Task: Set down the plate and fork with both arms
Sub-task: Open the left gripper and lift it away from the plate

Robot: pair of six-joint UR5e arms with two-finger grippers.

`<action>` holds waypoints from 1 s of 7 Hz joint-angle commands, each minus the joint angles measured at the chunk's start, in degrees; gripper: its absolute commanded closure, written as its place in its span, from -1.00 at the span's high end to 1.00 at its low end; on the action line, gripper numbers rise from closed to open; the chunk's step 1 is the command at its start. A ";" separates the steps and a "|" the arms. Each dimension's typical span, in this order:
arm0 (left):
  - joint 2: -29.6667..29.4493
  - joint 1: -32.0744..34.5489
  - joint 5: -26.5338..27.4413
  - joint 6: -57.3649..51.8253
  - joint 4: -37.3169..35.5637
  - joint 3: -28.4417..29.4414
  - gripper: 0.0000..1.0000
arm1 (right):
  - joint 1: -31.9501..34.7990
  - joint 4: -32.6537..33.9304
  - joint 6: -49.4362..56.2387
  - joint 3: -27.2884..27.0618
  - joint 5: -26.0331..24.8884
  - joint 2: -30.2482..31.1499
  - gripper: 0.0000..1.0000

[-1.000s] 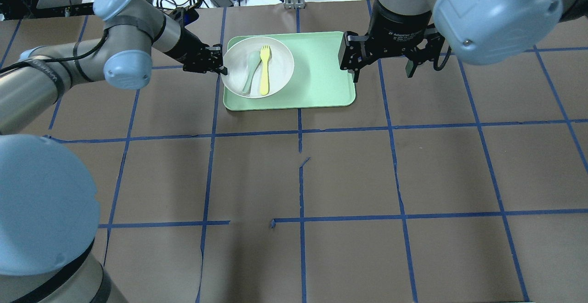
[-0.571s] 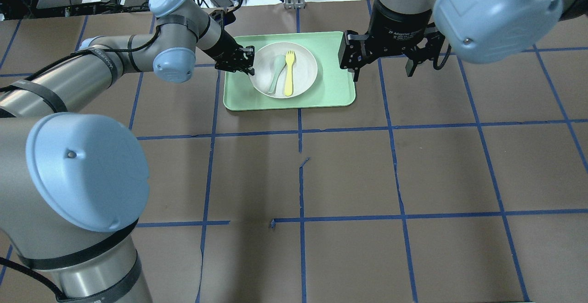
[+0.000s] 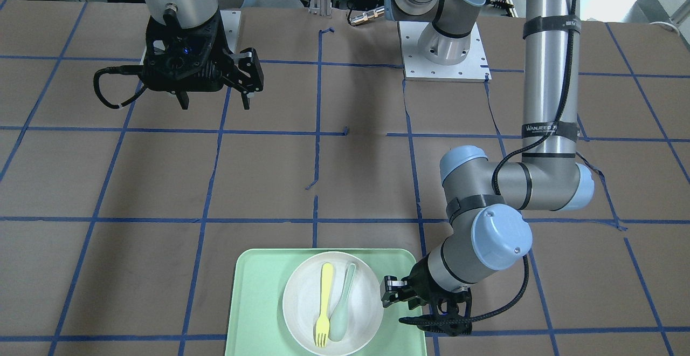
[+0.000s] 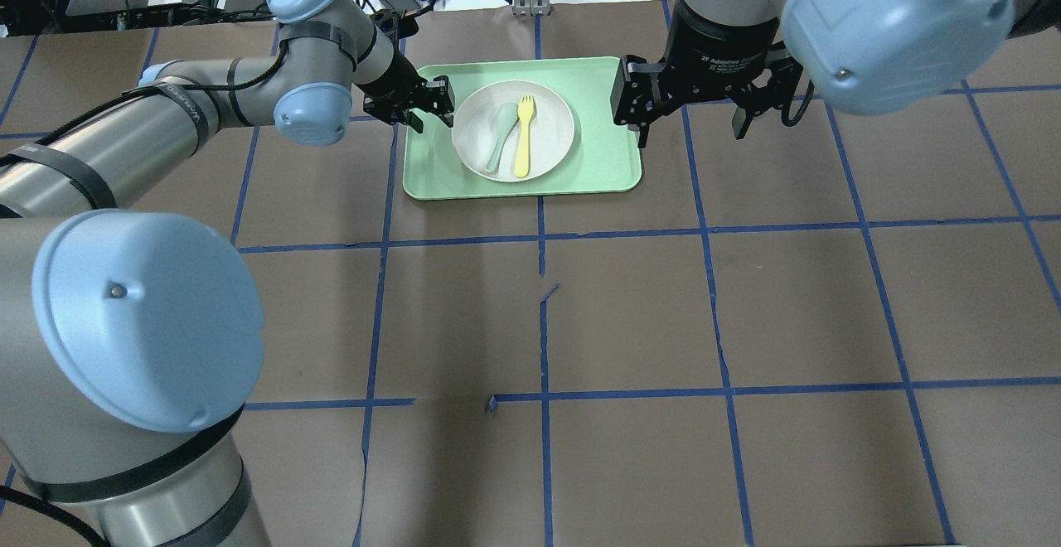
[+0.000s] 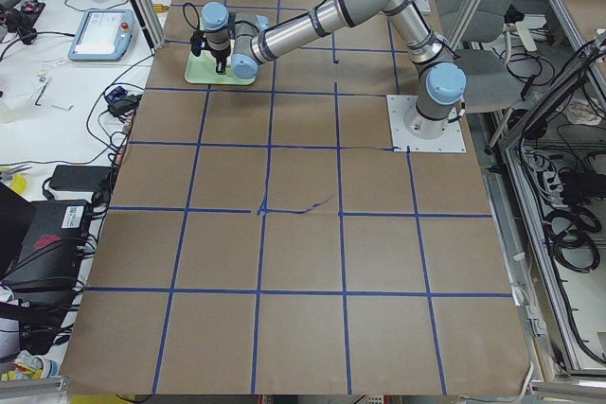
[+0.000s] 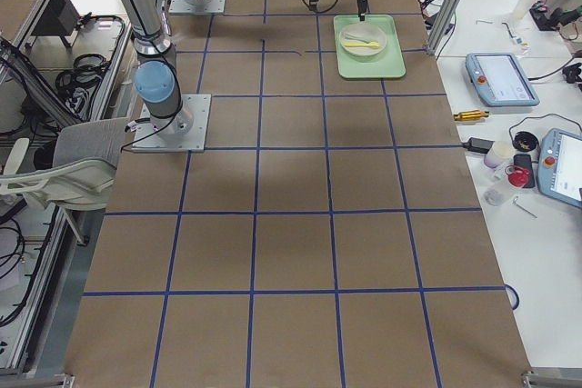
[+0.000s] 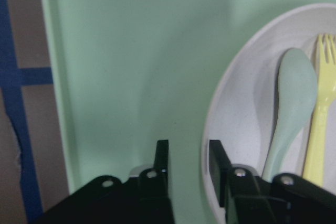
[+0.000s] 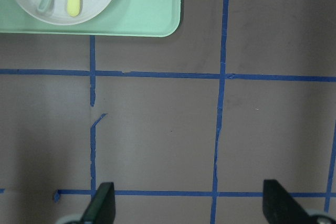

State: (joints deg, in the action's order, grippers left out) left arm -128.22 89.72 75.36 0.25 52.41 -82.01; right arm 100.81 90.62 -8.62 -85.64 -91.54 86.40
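Look at the round, shallow, off-white plate (image 4: 554, 120): flat on the big mint-green plastic tray (image 4: 601, 162), near its middle. Inside it, find the small bright yellow plastic fork (image 4: 522, 137), right beside a pale grey-green spoon (image 4: 496, 139), both with heads pointing away from the robot. Close by the plate's left rim, low over the tray, see the black left end effector (image 7: 189, 169): fingers (image 7: 161, 163) only a little apart, gripping nothing, the rim just at the gap's edge. Probably there for setting the plate down. High over the brown paper counter (image 4: 630, 315) with blue tape lines, spot the black right end effector (image 4: 690, 124): spread wide, empty, apart from the tray, likely waiting for the fork. Mind the spoon so near the fork, and the raised rim too: tricky for a clean pinch.
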 commanded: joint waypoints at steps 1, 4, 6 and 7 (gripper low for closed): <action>8.64 -1.48 8.97 -0.33 8.10 -3.14 1.00 | 0.00 -0.09 0.00 -0.14 -0.04 0.00 1.00; 24.46 -0.96 14.45 1.85 21.40 -4.47 1.00 | 0.00 -0.09 0.00 -0.22 -0.13 0.00 1.00; 32.73 -0.60 13.93 3.97 30.23 -6.14 1.00 | 0.00 -0.09 0.00 -0.22 -0.13 0.00 1.00; 36.08 -0.17 13.85 4.15 33.78 -7.53 1.00 | 0.09 0.17 -0.08 -0.31 0.13 0.00 1.00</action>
State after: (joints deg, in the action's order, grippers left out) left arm -97.00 89.13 89.22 3.91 80.74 -88.16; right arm 100.82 90.58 -8.63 -85.89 -91.59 86.40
